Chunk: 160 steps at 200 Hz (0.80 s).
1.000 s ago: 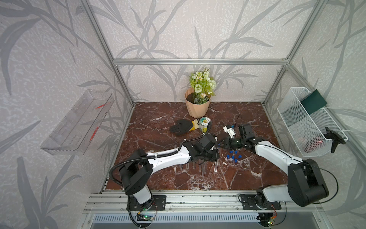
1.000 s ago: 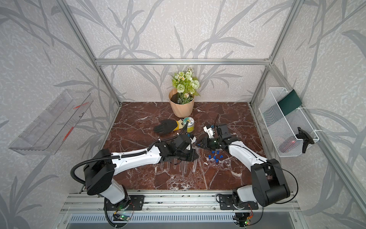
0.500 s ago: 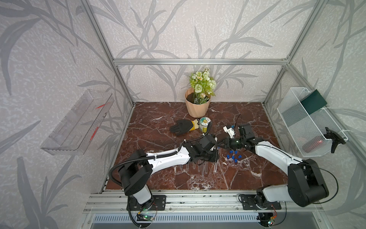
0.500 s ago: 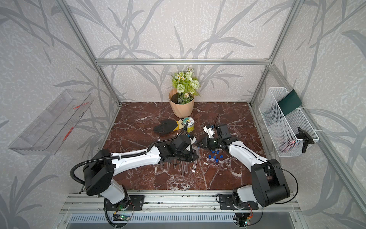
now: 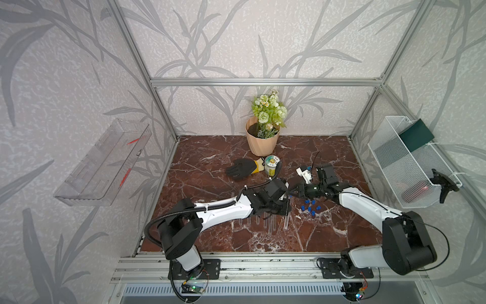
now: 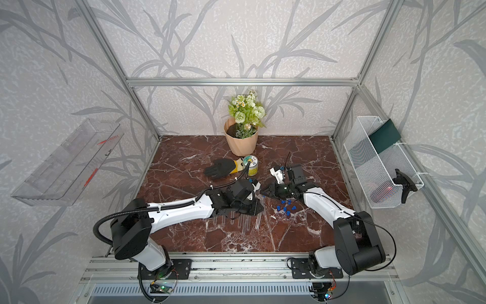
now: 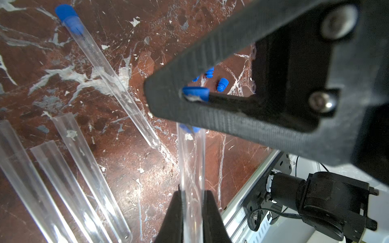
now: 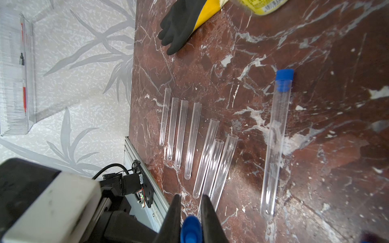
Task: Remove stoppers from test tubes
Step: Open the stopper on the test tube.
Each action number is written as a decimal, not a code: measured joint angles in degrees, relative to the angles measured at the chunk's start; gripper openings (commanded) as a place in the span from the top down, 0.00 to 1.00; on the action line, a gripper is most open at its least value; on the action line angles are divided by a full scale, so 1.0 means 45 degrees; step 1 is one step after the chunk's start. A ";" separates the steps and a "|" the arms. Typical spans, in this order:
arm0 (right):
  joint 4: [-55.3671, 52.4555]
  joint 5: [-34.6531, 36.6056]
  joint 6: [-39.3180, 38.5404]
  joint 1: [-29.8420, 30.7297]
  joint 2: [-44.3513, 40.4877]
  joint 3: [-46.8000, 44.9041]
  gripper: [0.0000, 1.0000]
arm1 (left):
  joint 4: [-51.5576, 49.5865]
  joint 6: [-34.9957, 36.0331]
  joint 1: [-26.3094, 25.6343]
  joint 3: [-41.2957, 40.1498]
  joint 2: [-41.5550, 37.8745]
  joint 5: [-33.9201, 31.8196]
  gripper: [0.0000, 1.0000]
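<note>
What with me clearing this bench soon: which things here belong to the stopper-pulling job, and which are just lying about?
Job in hand:
- left hand, shut on a test tube
- right hand, shut on its stopper
- capped tube lying on the table
- open tubes
- loose stoppers

Lying about:
- black glove
- small can
- flower pot
- mesh basket
- clear wall tray

9 test tubes (image 8: 192, 138), 7 open and 2 with stoppers (image 8: 284, 80), plus 1 glove (image 5: 240, 168), 1 jar (image 5: 271, 164), 1 flowerpot (image 5: 263, 143).
</note>
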 measured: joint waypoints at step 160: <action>-0.1287 0.0185 -0.0665 -0.0301 0.0053 0.1059 1.00 | 0.0724 0.0010 -0.0010 0.0000 0.0000 -0.0185 0.95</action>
